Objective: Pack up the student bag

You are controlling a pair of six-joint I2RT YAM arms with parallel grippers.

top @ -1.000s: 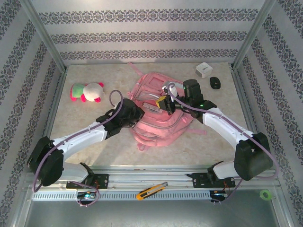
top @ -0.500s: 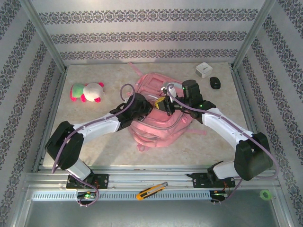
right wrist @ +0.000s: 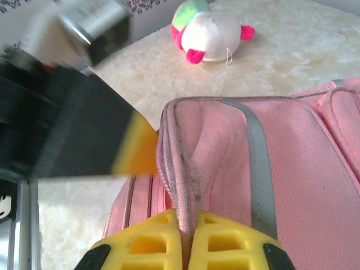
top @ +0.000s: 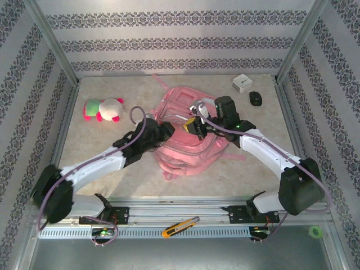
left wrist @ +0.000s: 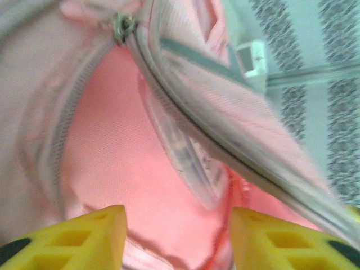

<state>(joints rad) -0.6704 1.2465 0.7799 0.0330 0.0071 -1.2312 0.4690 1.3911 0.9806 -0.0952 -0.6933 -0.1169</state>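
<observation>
The student bag (top: 188,154) lies flat on the table (top: 101,163), at the centre of the top view, between the two arms. Its main compartment is unzipped, and the opening faces upward.

**Right gripper (right wrist: 188,239).** The yellow fingers (right wrist: 149,247) are pressed together at the bottom centre of the right wrist view. They pinch the pink zip edge of the bag's opening. The fabric rises from the bag in a raised fold to the fingers. This hold most likely serves to keep the soft rim lifted so that the mouth does not collapse.

**Left gripper (left wrist: 177,239).** The fingers (left wrist: 84,239) are spread, one at the lower left and one at the lower right of the left wrist view. Nothing sits between them. They point straight into the open compartment.

- A clear flat item (left wrist: 188,160) lies against the pink lining ahead of the fingers, under the lifted rim.
- What this item is cannot be determined.

**Remaining work (assessment).** The plush toy (top: 104,108) lies on the table at the upper left of the top view, well apart from the bag. It is probably still to be packed. The zip must remain open until then.
</observation>
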